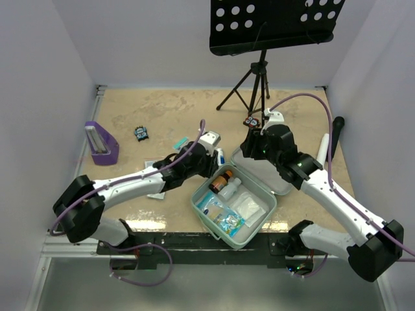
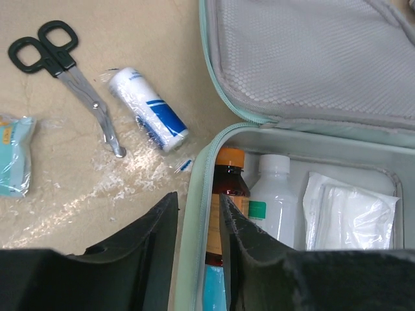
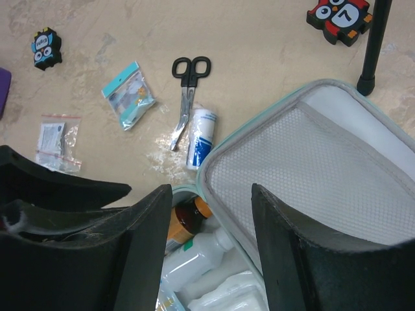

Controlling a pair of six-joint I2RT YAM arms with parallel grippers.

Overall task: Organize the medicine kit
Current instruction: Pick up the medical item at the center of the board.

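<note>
The mint-green medicine kit [image 1: 202, 208] lies open at the table's front centre, its mesh-lined lid [image 1: 275, 178] laid back to the right. Inside are a brown bottle [image 2: 228, 175], a white bottle [image 2: 272, 201] and gauze packs [image 2: 347, 214]. My left gripper [image 2: 198, 214] hangs over the kit's back-left rim [image 2: 201, 175]. Its jaws are narrowly apart with the rim below them and grip nothing that I can see. My right gripper [image 3: 211, 207] is partly open above the lid's near edge [image 3: 214, 162] and empty. Scissors [image 2: 71, 71] and a bandage roll [image 2: 148, 109] lie outside the kit.
A blue packet [image 3: 130, 97] and a small zip bag [image 3: 55, 139] lie left of the scissors. A purple stand [image 1: 100, 142] is at the far left, with an owl toy [image 1: 142, 133] near it. A music stand tripod [image 1: 256, 78] and a red owl toy [image 3: 340, 14] are behind the kit.
</note>
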